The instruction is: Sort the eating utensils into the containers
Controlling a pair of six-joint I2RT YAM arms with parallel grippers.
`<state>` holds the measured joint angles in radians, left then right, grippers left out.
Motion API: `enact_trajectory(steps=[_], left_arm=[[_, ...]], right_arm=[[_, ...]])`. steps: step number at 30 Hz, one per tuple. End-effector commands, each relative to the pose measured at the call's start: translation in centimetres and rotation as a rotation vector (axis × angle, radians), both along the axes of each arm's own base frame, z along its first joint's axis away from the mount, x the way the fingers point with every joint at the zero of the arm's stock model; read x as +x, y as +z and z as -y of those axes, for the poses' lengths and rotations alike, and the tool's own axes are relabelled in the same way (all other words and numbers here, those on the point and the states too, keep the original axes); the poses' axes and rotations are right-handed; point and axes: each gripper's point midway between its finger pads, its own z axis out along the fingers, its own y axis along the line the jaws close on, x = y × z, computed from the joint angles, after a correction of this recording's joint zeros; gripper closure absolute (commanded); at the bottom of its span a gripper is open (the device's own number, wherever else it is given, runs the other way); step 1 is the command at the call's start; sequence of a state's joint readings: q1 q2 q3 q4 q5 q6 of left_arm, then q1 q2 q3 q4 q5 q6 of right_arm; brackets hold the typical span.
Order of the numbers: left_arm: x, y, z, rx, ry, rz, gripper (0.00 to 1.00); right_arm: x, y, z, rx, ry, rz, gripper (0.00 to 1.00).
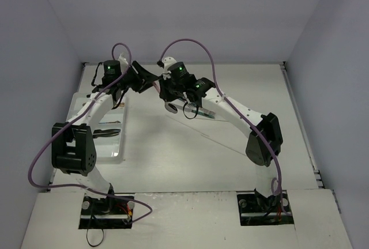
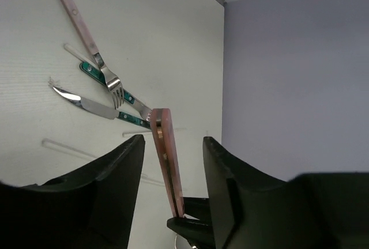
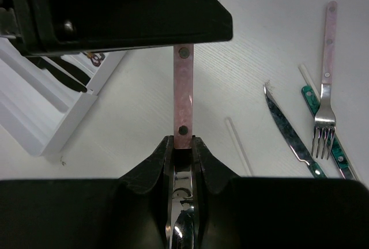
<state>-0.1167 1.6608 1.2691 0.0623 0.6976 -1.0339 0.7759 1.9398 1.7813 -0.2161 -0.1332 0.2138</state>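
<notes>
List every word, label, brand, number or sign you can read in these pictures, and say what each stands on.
None: no text can be read in any view.
The pink-handled utensil, fork, green-handled knife and white tray show no lettering.

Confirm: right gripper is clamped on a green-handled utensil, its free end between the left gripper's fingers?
Wrong colour: the utensil has a pink handle, as the right wrist view shows. Otherwise yes: the right gripper is clamped on it, its free end between the fingers of the left gripper.
</notes>
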Motion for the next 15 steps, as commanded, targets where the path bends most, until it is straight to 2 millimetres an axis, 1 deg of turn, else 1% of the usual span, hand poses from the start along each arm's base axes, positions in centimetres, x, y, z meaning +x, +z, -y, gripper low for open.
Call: enact_trajectory(steps=[1, 5, 6, 7, 9, 10, 12, 13, 14, 15], left_arm=[[-0.1, 4.3, 1.2, -0.065, -0.035, 0.133, 0.70], [-0.5, 4.7, 1.3, -0.076, -0.045, 0.145, 0.97], [-0.7, 4.8, 1.2, -0.071, -0.049, 0.154, 1.00], [-0.8, 4.9, 1.1, -0.064, -0.053, 0.165, 1.00], [-1.2, 4.7, 0.8, -0.050, -0.060, 0.175, 1.00], [-1.4, 4.7, 0.6, -0.039, -0.065, 0.181, 1.00], [-2.2, 5.1, -0.1, 0.018, -0.111, 0.242, 1.00], [-2.8, 4.6, -0.2, 0.055, -0.133, 0.243, 1.00], [-3.2, 5.0, -0.8, 0.172, -0.182, 0.317, 1.00], [-3.8, 5.2, -1.4, 0.270, -0.233, 0.366, 1.00]], right_arm=[[0.6, 4.1, -2.2, 0.104, 0.022, 0.077, 1.00], [0.5, 4.3, -2.7, 0.114, 0.030, 0.077, 1.00], [0.5, 4.4, -2.8, 0.118, 0.033, 0.076, 0.95], [0.4, 4.6, -2.9, 0.122, 0.035, 0.075, 0.87], [0.4, 4.9, -2.9, 0.129, 0.039, 0.075, 0.58], [0.3, 4.9, -2.9, 0.133, 0.040, 0.073, 0.48], [0.1, 5.8, -2.7, 0.144, 0.038, 0.082, 0.33], [0.2, 5.8, -2.6, 0.142, 0.032, 0.083, 0.28], [0.2, 6.4, -2.1, 0.147, 0.017, 0.091, 0.22], [0.1, 6.8, -1.6, 0.151, 0.003, 0.096, 0.19]])
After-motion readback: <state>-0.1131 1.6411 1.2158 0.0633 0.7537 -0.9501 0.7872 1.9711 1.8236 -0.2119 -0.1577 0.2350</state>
